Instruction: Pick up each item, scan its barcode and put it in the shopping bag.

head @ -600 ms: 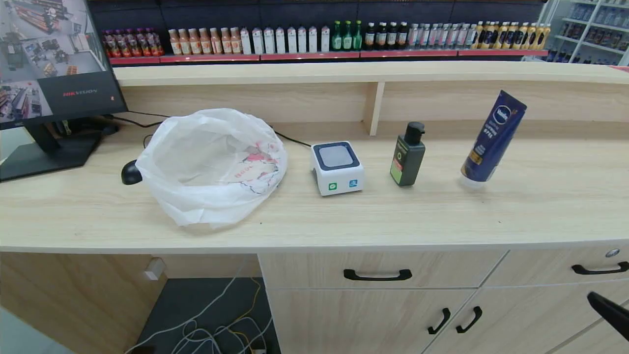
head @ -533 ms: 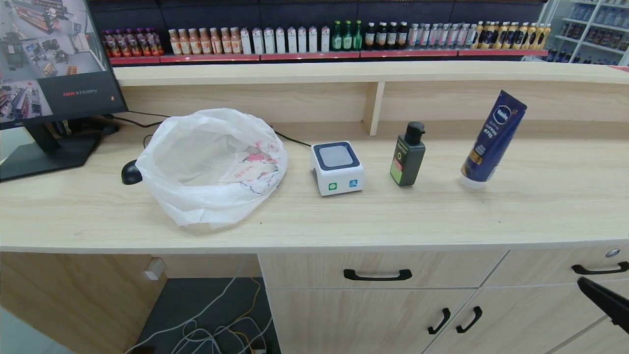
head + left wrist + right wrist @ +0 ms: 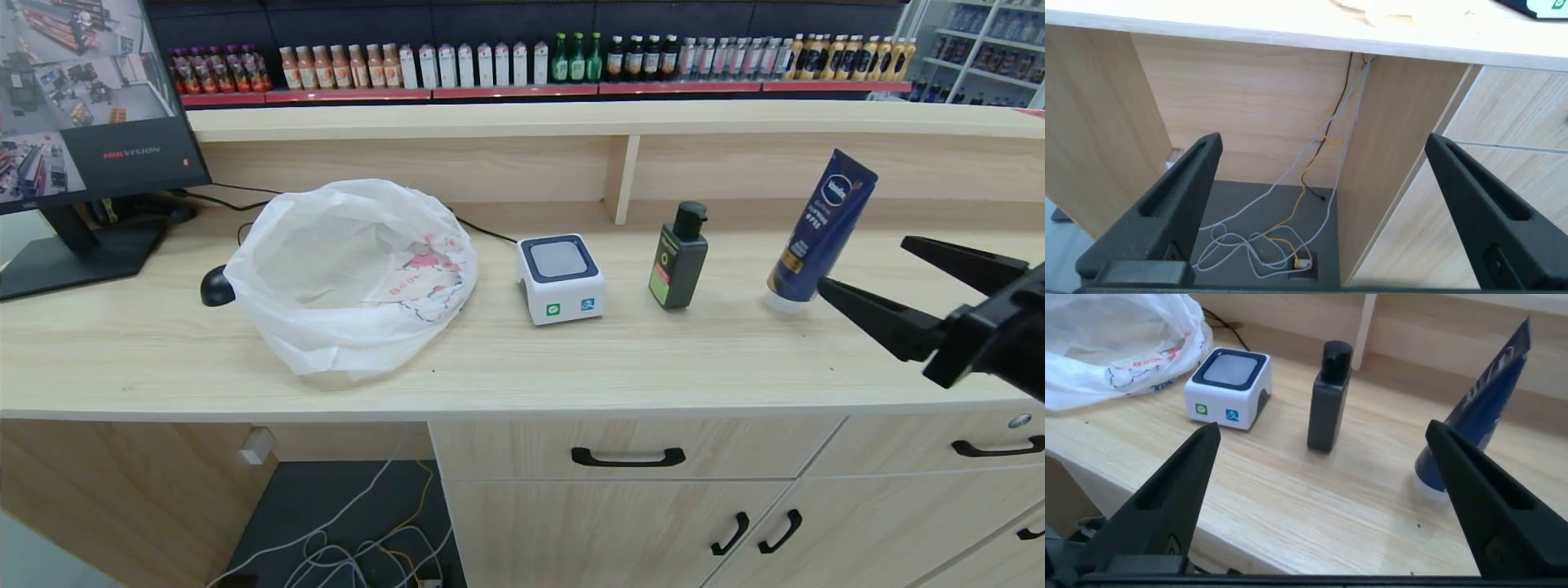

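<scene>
Head view: the right gripper (image 3: 863, 263) hangs over the right-hand part of the wooden counter (image 3: 571, 359). Its two black fingers are spread wide and there is nothing between them. The blue lotion tube (image 3: 820, 224) stands just off the tip of one finger, cap down and leaning. Whether finger and tube touch cannot be told. To the left of the gripper, past the tube, a dark green pump bottle (image 3: 678, 257) stands upright and apart from the tube. In the right wrist view this bottle sits in the gap between the open fingers, well ahead of them.

Farther left of the gripper is the white cube scanner (image 3: 560, 278), its window facing up. Beyond the scanner the white plastic shopping bag (image 3: 351, 273) lies slumped on the counter with its mouth open. A black mouse (image 3: 216, 286) lies just beside the bag's far side, and a monitor (image 3: 82, 98) stands at the left end of the counter, farthest from the right gripper.

The left gripper (image 3: 1323, 139) hangs below the counter's edge with its fingers parted and nothing held. It faces the open recess under the counter, where loose cables (image 3: 1290, 237) trail to the floor. Behind the counter, a shelf of bottles (image 3: 531, 65) runs across the back.
</scene>
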Controlling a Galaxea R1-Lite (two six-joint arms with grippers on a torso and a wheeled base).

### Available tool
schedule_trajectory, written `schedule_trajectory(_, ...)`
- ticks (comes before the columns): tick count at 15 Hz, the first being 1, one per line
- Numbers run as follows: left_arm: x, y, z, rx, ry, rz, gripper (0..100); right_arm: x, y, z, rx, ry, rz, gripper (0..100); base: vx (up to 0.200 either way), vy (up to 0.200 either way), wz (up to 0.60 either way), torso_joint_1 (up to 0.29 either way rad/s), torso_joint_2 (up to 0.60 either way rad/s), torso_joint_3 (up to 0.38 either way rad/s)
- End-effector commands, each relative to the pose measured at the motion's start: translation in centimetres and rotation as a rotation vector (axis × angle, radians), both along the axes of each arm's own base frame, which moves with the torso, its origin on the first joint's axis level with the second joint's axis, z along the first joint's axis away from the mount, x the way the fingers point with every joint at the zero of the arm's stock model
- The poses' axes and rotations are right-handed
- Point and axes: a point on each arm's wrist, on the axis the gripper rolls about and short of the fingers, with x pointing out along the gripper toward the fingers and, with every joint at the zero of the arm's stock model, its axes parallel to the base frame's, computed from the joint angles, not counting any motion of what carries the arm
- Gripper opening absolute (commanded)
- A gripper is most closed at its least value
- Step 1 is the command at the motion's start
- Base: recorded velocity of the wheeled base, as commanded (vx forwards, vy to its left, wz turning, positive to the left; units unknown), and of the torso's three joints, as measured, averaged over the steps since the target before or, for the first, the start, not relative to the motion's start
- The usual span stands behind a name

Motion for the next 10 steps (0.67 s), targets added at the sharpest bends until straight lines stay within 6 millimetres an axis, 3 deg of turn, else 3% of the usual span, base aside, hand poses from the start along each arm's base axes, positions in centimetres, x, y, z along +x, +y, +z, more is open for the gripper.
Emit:
schedule_trajectory(1, 0.0, 0.0, 0.0, 0.0, 0.0, 0.001, 100, 3.3, 0.7, -2.0, 0.0, 0.089, 0.002, 100, 0.0, 0.0, 0.0, 0.0, 0.0, 0.0)
schedule_trajectory(10, 0.0, 0.0, 0.0, 0.0, 0.0, 0.001, 100, 8.6, 2.2, -3.9, 0.003, 0.102, -0.033, 100, 0.0, 0.0, 0.0, 0.0, 0.0, 0.0)
